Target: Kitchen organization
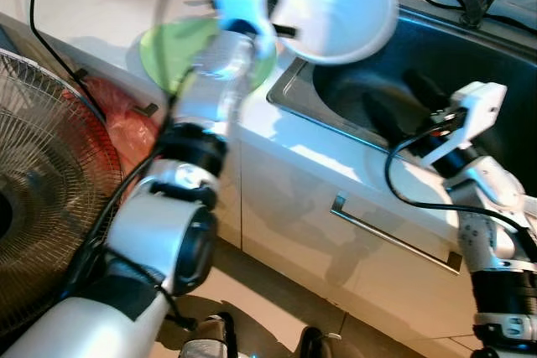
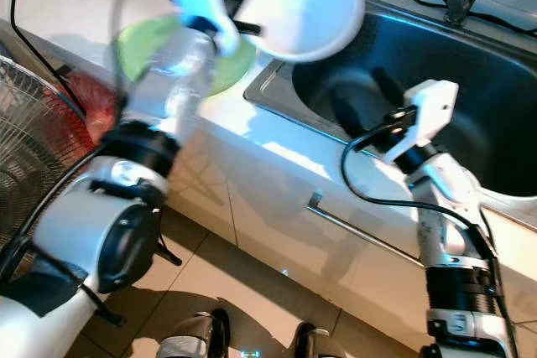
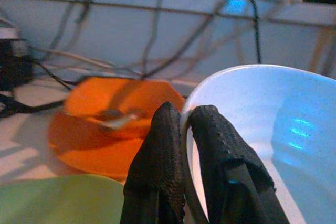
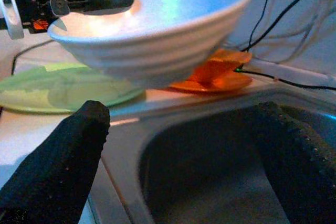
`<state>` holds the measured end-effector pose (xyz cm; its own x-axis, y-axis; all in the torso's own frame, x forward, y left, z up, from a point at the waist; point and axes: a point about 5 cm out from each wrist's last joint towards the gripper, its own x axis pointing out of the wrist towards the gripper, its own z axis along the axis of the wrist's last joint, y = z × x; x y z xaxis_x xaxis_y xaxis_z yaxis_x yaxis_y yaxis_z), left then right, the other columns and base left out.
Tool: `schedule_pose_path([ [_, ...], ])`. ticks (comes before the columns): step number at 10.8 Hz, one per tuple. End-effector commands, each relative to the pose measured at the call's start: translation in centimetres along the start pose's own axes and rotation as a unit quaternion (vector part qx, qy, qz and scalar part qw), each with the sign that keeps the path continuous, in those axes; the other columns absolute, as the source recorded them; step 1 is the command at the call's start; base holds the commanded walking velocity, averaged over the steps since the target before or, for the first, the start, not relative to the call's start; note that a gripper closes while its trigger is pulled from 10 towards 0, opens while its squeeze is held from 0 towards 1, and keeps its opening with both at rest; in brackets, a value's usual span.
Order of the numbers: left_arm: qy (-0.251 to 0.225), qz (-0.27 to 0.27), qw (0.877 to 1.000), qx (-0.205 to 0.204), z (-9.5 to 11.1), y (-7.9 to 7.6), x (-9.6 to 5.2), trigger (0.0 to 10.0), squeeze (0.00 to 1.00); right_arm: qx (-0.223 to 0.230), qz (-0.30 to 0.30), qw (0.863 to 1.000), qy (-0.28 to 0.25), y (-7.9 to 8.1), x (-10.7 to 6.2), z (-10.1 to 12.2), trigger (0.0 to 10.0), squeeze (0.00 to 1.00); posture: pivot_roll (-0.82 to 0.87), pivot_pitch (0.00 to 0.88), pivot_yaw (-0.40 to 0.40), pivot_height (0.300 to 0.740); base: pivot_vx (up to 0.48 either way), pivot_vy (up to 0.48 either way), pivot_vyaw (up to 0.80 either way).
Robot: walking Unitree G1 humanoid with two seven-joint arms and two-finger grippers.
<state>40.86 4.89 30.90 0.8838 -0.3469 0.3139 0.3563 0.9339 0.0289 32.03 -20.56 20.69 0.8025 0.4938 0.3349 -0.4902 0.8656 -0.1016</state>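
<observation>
The white counter (image 1: 101,31) runs across the scene with the steel sink (image 1: 470,64) sunk into it, and everything here is placed from that sink. Its basin is dark and deep, with open room inside; its raised rim (image 4: 126,129) is the edge that separates basin from countertop. Beside the sink's left edge, on the counter, lies a flat green plate (image 4: 58,87), and behind it, near the sink's back corner, an orange dish (image 3: 105,124) with black cables trailing along the wall behind. Below the sink's front edge is a white cabinet front with a long bar handle (image 1: 394,236), and well to the left of the sink, off the counter, stands a wire-caged fan (image 1: 42,182). The white bowl (image 1: 336,6) hangs in the air above the sink's left rim — clear of the counter, the green plate and the orange dish, tilted in the head views. The left gripper (image 3: 181,129) pinches the bowl's rim, one black finger inside the wall and one outside, closed tight on it. The right gripper (image 4: 184,145) sits low over the sink basin, its two fingers (image 4: 63,166) spread wide with nothing between them — the bowl is above and beyond them, not touching.
</observation>
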Motion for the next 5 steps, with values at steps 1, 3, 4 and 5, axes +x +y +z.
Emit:
schedule_pose_path([
  [1, -0.017, -0.025, 0.999, 0.014, 0.9, -1.5, 0.6, 10.0, 0.00, -0.017, -0.017, 1.000, 0.006, -0.7, -0.8, 0.1, 10.0, 0.00, 0.01, 0.152, 0.006, 0.740, 0.000, 0.000, 0.00],
  [3, -0.001, -0.035, 0.999, 0.023, 0.1, -2.5, 0.8, 10.0, 0.00, -0.029, -0.034, 0.999, 0.014, -1.4, -1.7, 0.3, 10.0, 0.00, -0.01, 0.157, 0.018, 0.740, 0.000, 0.000, 0.00],
  [4, 0.003, -0.038, 0.999, 0.025, -0.2, -2.9, 0.8, 10.0, 0.00, -0.035, -0.040, 0.998, 0.021, -1.7, -2.1, 0.2, 10.0, 0.00, -0.02, 0.158, 0.021, 0.740, 0.000, 0.000, 0.00],
  [5, 0.007, -0.041, 0.999, 0.027, -0.4, -3.3, 0.8, 10.0, 0.00, -0.040, -0.046, 0.998, 0.026, -2.0, -2.5, 0.2, 10.0, 0.00, -0.03, 0.161, 0.025, 0.740, 0.000, 0.000, 0.00],
])
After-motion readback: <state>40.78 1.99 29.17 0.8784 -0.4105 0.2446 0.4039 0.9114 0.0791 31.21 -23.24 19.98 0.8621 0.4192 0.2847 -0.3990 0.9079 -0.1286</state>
